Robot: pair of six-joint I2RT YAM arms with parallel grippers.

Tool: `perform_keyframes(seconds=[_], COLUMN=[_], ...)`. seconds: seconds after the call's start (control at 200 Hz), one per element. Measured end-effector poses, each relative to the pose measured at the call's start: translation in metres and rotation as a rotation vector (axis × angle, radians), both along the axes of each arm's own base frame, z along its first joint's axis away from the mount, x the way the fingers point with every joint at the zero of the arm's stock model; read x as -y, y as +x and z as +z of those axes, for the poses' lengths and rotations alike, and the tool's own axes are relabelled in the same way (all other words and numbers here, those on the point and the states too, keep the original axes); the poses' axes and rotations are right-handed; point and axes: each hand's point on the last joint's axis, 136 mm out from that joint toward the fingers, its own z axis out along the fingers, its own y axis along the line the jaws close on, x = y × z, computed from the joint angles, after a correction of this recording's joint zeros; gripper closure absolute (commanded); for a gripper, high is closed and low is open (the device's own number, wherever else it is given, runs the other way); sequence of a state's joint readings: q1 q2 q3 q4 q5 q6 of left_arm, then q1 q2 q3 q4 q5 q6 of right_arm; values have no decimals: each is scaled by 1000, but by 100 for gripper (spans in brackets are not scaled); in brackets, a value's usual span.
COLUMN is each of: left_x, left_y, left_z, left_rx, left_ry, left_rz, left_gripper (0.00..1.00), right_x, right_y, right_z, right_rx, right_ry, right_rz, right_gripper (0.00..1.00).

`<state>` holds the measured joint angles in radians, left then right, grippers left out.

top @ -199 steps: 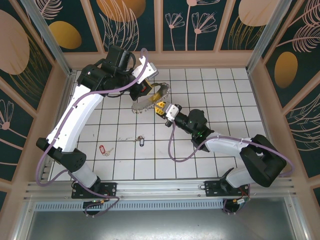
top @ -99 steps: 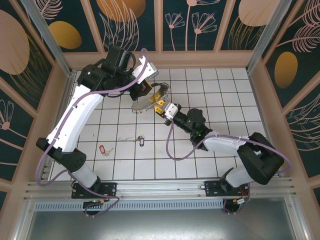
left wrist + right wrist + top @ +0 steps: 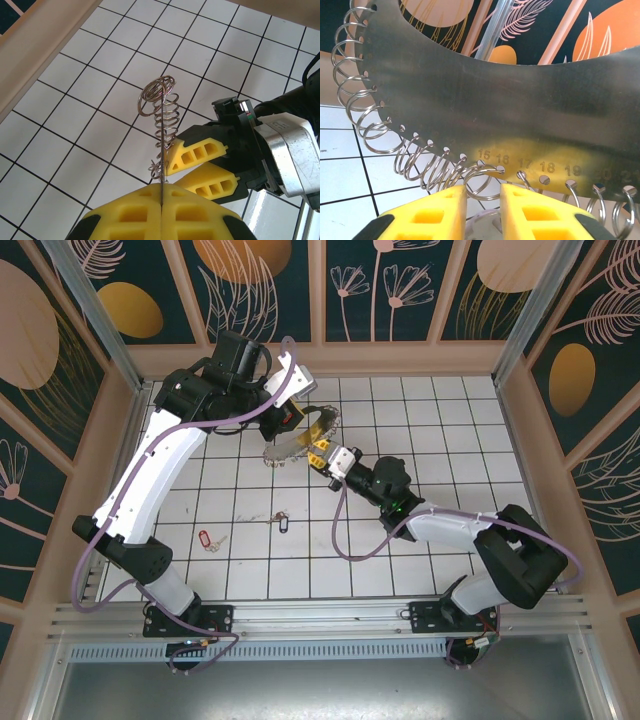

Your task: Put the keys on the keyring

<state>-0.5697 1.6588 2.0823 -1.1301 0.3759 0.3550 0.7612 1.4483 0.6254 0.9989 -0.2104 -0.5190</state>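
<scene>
The keyring (image 3: pixel 296 446) is a thin curved metal plate (image 3: pixel 510 100) with numbered holes, fringed with wire rings. It hangs above the far tiles with my left gripper (image 3: pixel 297 420) shut on its edge (image 3: pixel 163 150), fingertips pressed together (image 3: pixel 162 187). My right gripper (image 3: pixel 318 452) sits at the plate's lower edge, slightly open (image 3: pixel 483 197). One wire ring (image 3: pixel 482 182) by hole 16 lies in the gap, touching neither finger. Two keys lie on the tiles nearer me, one with a dark blue tag (image 3: pixel 282 524), one with a red tag (image 3: pixel 206 539).
Wooden rails and patterned walls (image 3: pixel 320 358) box in the white tiled floor (image 3: pixel 450 430). Purple cables (image 3: pixel 345 540) loop from both arms over the tiles. The right arm's fingers (image 3: pixel 200 150) show just beside the plate in the left wrist view.
The right gripper edged slightly toward the keyring and its jaws have parted a little. The left arm and both keys have not moved.
</scene>
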Motion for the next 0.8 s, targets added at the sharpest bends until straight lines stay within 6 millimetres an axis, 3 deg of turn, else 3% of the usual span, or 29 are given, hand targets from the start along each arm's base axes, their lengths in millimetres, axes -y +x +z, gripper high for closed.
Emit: perform_keyframes(seconds=[0.801], left_x=[-2], left_y=[2], left_z=[-2], left_rx=[5], left_ry=[12], left_rz=[13], left_gripper=[100], right_x=[-1], right_y=[1], right_z=[-1], right_rx=[-3], right_ry=[-3], right_rz=[0], right_gripper=[72])
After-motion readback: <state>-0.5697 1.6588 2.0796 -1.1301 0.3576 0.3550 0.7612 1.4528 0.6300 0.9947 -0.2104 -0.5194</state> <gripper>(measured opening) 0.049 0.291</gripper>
